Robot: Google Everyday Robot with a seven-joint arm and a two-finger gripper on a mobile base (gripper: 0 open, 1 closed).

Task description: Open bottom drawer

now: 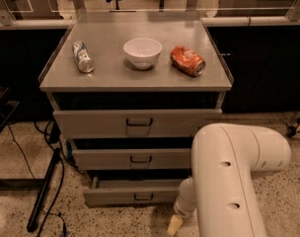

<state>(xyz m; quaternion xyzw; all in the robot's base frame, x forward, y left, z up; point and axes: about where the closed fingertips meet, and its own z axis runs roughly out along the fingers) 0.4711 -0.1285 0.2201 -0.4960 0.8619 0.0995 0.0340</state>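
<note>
just off r. front edge of bottom drawer (132,192), fingers (174,225) low, spread unclear

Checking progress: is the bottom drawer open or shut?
Slightly open: bottom drawer shows tray rim behind its front. Gripper hangs at its right.

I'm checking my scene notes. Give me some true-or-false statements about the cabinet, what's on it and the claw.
A white bowl sits between a silver can and an orange can on the cabinet top. True.
The orange can stands upright. False: it lies on its side.
The claw grips the top drawer's handle. False: it hangs low near the floor, by the bottom drawer's right end.
The bottom drawer has a handle at its middle. True.
</note>
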